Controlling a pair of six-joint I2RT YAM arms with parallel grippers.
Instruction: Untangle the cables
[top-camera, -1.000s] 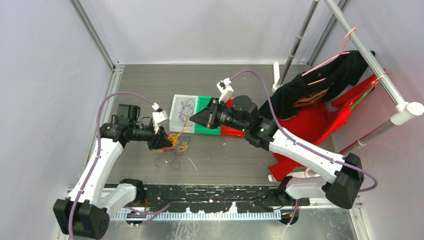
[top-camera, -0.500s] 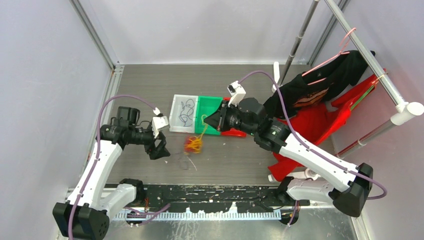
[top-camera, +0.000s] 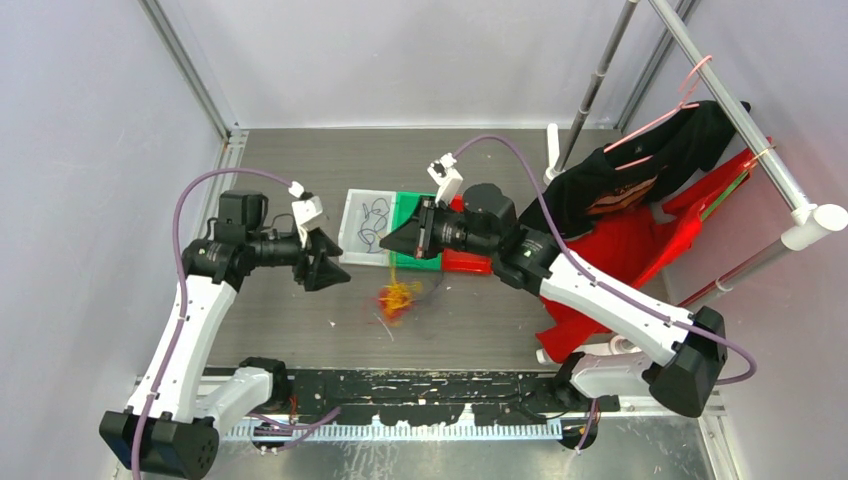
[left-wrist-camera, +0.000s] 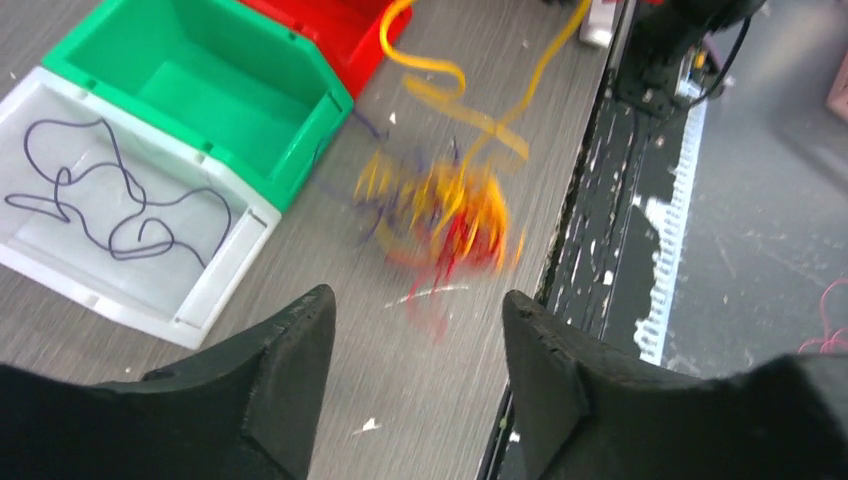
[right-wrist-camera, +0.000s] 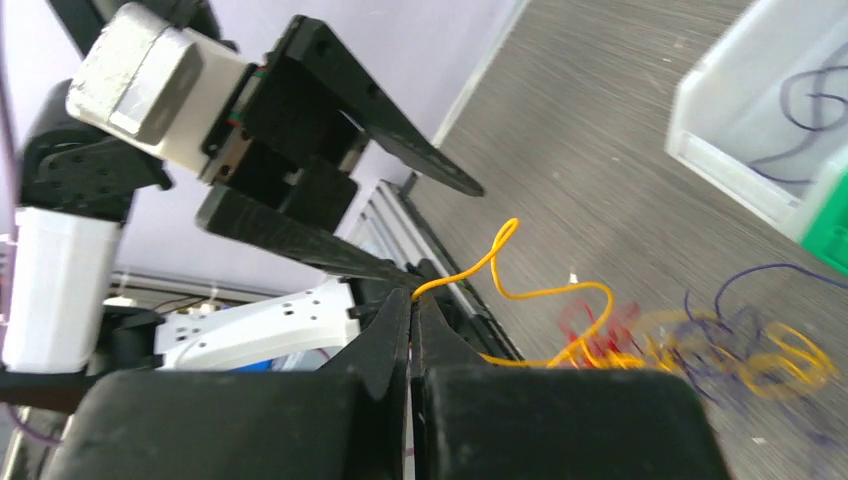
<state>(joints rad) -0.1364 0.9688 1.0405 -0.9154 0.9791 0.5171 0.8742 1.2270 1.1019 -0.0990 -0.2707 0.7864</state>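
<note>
Entry: cables (top-camera: 398, 297), tangle, now hanging above desk (top-camera: 470, 325) at 6 o'clock of green bin (left-wrist-camera: 200, 80). We record left gripper (top-camera: 335, 268) released, lifted. Right gripper (right-wrist-camera: 412, 300) clenched on yellow cable (right-wrist-camera: 540, 292).

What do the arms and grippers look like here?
The left arm and right arm have white links, black joints and bases, and a lavender hose along each. The left gripper and right gripper have black wedge-shaped fingers and a white camera block.

Cables (left-wrist-camera: 445, 215) blurred, strands indistinct; yellow end hidden betw. right claw (right-wrist-camera: 412, 300) tips.
</note>
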